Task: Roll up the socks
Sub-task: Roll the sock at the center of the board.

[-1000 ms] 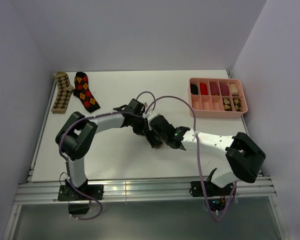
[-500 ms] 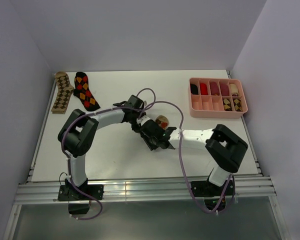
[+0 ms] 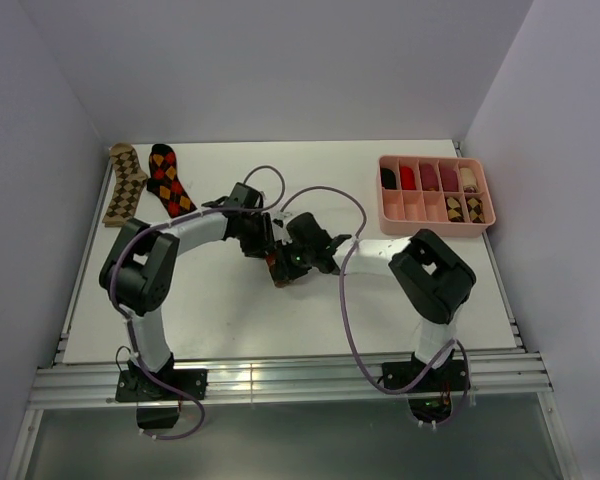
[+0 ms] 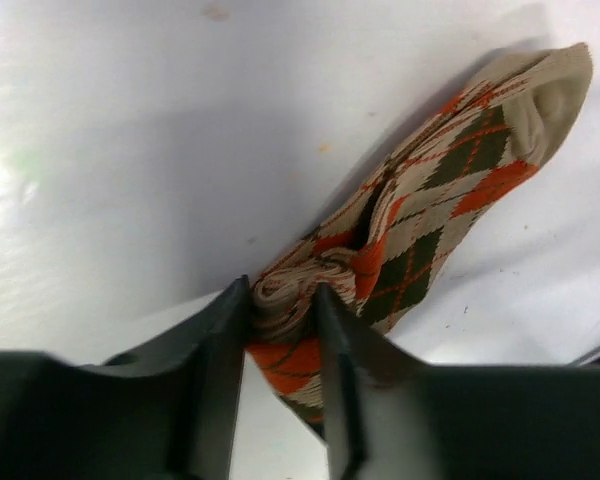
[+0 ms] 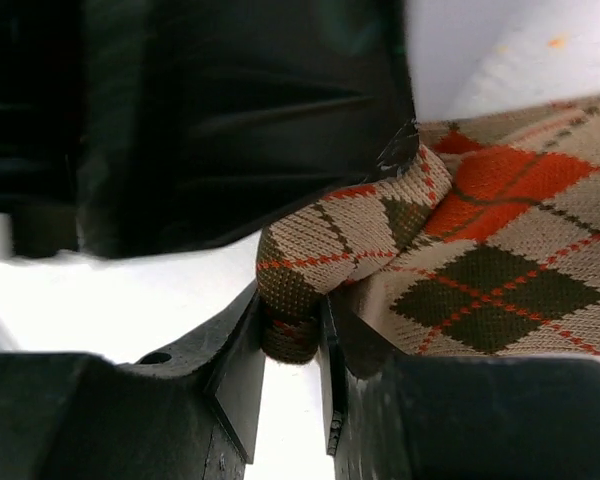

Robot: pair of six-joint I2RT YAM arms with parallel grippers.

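Beige-brown-orange sock (image 4: 430, 215): soft knit, light, no stiffness. It bunches and folds wherever it is pinched, and the loose part drapes flat onto the desk (image 3: 180, 310). Not fragile. The knit looks grippy rather than slick, though a thin fold could probably slide out of a narrow pinch.

One end is gathered into a tight wad. The wad sits between the fingers of the left tool (image 4: 283, 300), jaws opening. From there the sock runs away from the tool, up and to the right in its wrist view, with the plain beige tip lying free on the desk.

The right tool (image 5: 290, 320) faces the left one at very close range. Its jaws are narrow, nipping a folded edge of the same sock just beside the left tool's dark body.

Judgement: the best hold is the thick gathered part, not a single layer. A roll will likely spring open if released loosely.

Far beyond the left tool, at the desk's back corner, the tan-brown-cream sock (image 3: 125, 185) and black-red-orange sock (image 3: 172, 183) lie flat, side by side. Well off past the right tool sits a pink tray (image 3: 436, 229).
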